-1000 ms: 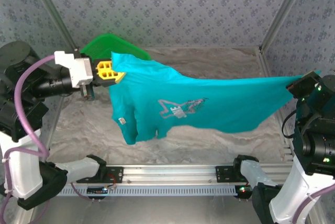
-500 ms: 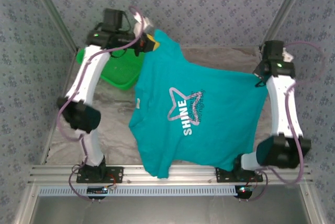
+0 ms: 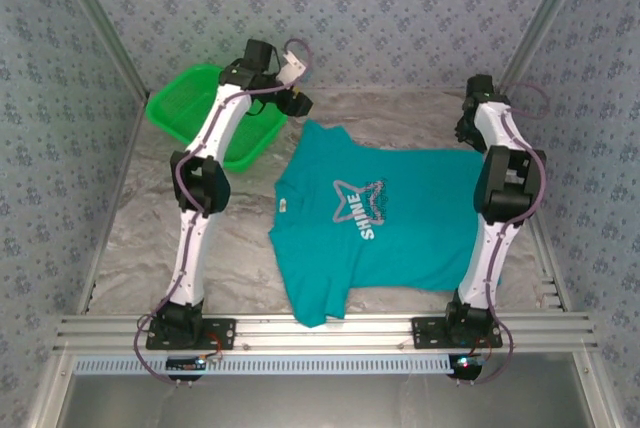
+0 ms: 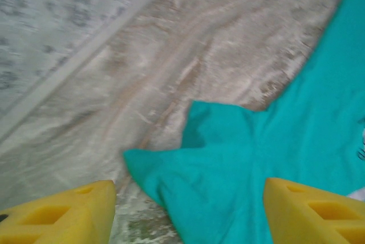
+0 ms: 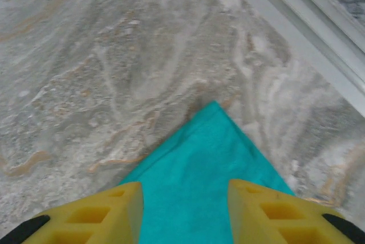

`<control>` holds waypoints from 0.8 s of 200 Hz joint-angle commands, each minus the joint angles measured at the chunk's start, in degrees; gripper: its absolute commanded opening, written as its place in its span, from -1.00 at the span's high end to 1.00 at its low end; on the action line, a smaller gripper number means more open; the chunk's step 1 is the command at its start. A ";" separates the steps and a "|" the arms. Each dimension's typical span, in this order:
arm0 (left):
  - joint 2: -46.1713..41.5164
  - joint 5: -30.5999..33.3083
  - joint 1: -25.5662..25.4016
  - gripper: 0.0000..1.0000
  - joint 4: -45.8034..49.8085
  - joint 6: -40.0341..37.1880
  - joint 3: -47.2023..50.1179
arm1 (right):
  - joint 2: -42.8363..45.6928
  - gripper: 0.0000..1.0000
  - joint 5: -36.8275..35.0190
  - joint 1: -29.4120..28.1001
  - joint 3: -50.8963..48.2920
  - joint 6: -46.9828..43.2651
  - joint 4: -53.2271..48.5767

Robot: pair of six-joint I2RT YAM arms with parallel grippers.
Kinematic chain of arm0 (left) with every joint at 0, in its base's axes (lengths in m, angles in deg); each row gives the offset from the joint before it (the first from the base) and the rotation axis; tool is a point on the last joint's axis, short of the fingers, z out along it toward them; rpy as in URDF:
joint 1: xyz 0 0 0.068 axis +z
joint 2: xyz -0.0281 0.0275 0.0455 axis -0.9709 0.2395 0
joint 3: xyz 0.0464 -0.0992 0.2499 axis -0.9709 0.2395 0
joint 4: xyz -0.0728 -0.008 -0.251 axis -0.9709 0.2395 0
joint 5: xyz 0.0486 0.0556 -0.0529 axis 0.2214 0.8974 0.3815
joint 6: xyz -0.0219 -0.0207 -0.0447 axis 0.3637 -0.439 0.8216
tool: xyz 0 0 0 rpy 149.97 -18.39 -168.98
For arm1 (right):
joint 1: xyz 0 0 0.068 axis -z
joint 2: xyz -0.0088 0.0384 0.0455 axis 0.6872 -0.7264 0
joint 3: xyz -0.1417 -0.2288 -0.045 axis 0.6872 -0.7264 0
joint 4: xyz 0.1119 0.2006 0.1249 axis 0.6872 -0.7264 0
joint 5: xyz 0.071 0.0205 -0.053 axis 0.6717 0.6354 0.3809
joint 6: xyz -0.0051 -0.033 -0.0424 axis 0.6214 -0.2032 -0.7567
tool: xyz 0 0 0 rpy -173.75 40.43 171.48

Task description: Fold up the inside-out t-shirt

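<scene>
T-shirt (image 3: 390, 228) dropped flat on table (image 3: 150, 238).
It lies print-up mid-table, no longer hanging between the arms. Left gripper (image 4: 188, 212) and right gripper (image 5: 185, 207) gape empty over its far corners. Judged ready for folding.

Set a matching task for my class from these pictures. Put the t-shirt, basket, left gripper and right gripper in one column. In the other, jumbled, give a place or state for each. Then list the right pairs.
Column 1
1. t-shirt
2. basket
3. left gripper
4. right gripper

Column 2
A. open, over the shirt's far right corner
B. green, far left on the table
C. lying flat, print up, in the middle
D. open, over the shirt's far left end

Pairs: 1-C, 2-B, 3-D, 4-A
</scene>
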 commanded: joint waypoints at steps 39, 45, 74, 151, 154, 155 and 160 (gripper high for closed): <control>-27.45 11.45 -9.40 -0.35 -8.49 17.60 34.26 | 26.82 0.01 1.12 -4.04 -26.04 -0.45 1.40; -30.32 12.20 -10.99 -0.34 -10.71 20.16 40.69 | 29.67 0.00 1.08 -5.06 -29.56 -0.22 1.53; -39.15 14.99 -17.77 -0.33 -20.26 29.54 63.88 | 40.52 0.00 6.25 -8.78 -45.97 0.40 3.27; -44.14 28.42 -16.09 -0.13 -24.79 39.62 93.46 | 50.18 0.03 9.79 -7.28 -66.43 3.60 6.74; -44.50 28.53 -15.60 -0.12 -24.88 39.59 94.12 | 50.08 0.03 9.81 -7.19 -66.72 3.60 7.04; -44.61 28.59 -15.43 -0.11 -24.93 39.58 94.39 | 50.01 0.03 9.85 -7.14 -66.77 3.64 7.09; -45.15 28.75 -14.49 -0.10 -25.21 39.52 95.69 | 49.83 0.04 9.98 -7.09 -67.19 3.88 7.73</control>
